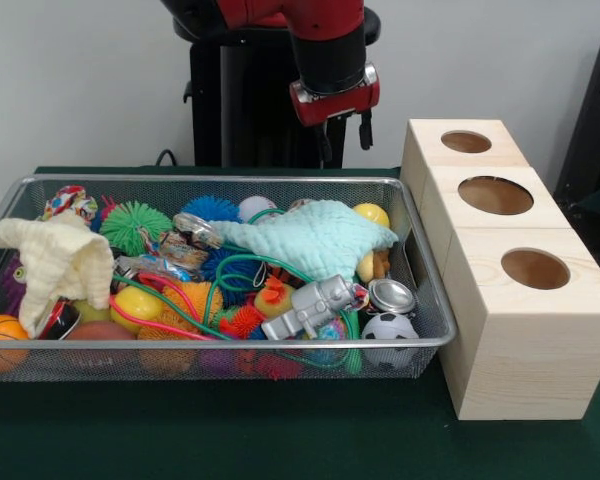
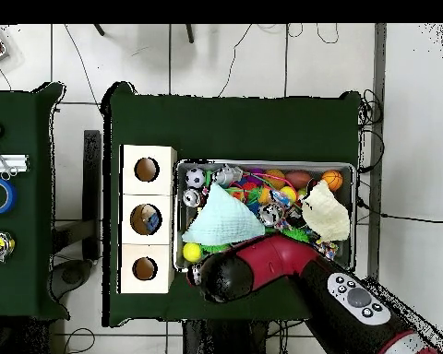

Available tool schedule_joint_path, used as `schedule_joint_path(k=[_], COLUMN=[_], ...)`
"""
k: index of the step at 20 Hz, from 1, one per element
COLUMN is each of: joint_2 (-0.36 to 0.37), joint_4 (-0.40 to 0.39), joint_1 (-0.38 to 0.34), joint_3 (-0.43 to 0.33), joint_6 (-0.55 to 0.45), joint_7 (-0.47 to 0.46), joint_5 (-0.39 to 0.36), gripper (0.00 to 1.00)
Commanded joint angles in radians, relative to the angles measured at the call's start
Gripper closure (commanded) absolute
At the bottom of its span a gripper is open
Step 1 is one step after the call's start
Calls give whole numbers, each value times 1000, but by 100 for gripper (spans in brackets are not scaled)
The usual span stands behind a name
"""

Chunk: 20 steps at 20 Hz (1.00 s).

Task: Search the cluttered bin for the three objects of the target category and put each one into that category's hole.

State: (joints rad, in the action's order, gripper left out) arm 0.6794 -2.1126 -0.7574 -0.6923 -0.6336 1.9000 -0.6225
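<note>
We see the arm [image 1: 325,50] come down from the top in the front view, above the far rim of the bin [image 1: 435,330]. Its gripper [image 1: 332,140] hangs behind that rim, its two fingers wide apart, and we can see that it holds nothing. It touches nothing in the bin that we can see.

The bin stands on the green table [image 1: 280,440], just beside the three wooden boxes [image 1: 520,330], each with a round hole on top. It is full of small things. A mint cloth [image 1: 315,235] lies right of the middle, toward the far side, and a cream cloth [image 1: 55,260] lies at the left end. At the near rim we see a toy football [image 1: 388,328], a silver robot toy [image 1: 315,305], and an orange ball [image 1: 0,335] in the left corner. A green spiky ball [image 1: 135,225] sits near the far side.

In the overhead view the arm [image 2: 262,263] covers the bin's lower edge, and the gripper is hidden under it.
</note>
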Motion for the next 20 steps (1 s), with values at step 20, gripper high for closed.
schedule_joint_path(k=[20], joint_2=[-155], joint_4=[408], joint_1=[27], joint_3=[-12], joint_6=[-209], joint_7=[-236], joint_5=[-35], gripper=[0])
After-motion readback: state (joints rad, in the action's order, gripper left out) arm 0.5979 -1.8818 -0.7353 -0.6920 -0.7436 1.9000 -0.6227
